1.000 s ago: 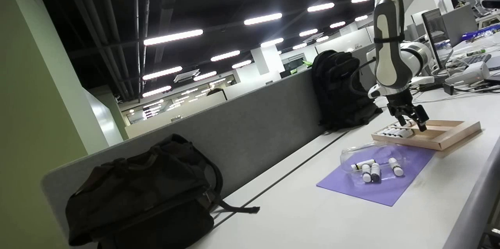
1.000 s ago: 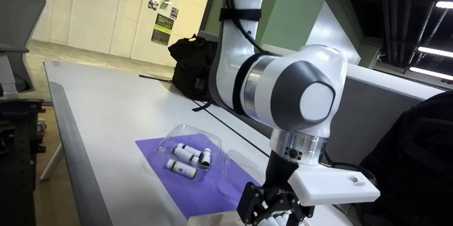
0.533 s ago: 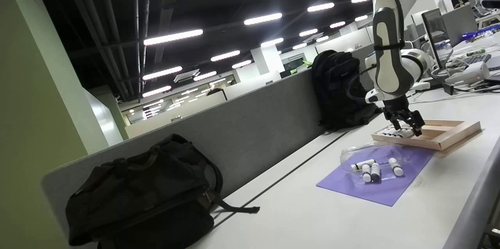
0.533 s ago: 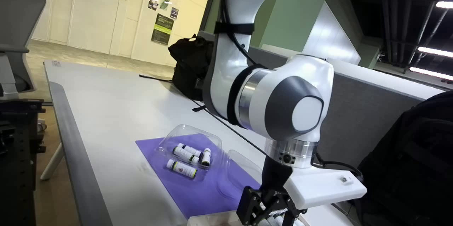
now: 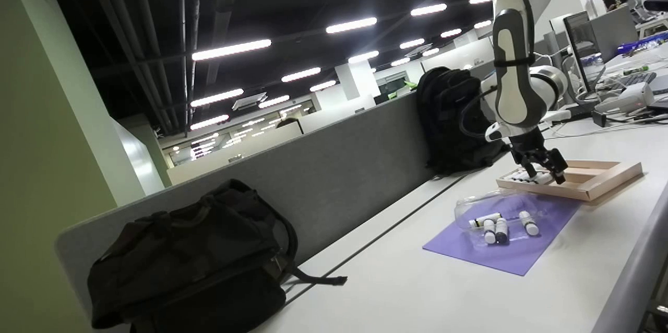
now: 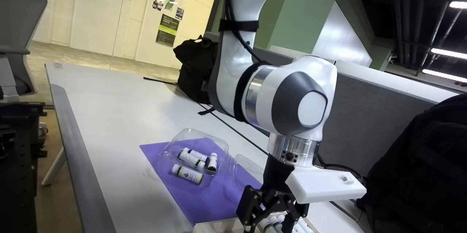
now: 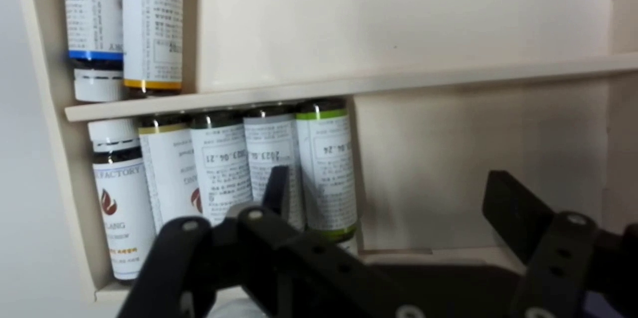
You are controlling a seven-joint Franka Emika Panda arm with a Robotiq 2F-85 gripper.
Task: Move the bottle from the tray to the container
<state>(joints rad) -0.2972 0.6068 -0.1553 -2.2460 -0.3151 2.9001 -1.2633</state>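
Black two-finger gripper (image 7: 387, 192): jaws standing wide apart, nothing clamped; contact with anything beneath not discernible. Step in hand, by judgement: lining up to pick, probably the white-labelled, green-banded cylindrical bottle (image 7: 326, 168), last in a row of five within the flat light-wood divided tray (image 7: 408, 14). Next move should call for centring, lowering, closing. Farther off: clear plastic hinged container (image 6: 204, 144), white-labelled bottles (image 6: 189, 159) inside, on a flat purple mat (image 6: 199, 202).

Spread hand (image 5: 546, 176) above the tray (image 5: 617, 181) — clear container (image 5: 466, 208) on the purple mat (image 5: 501, 258).
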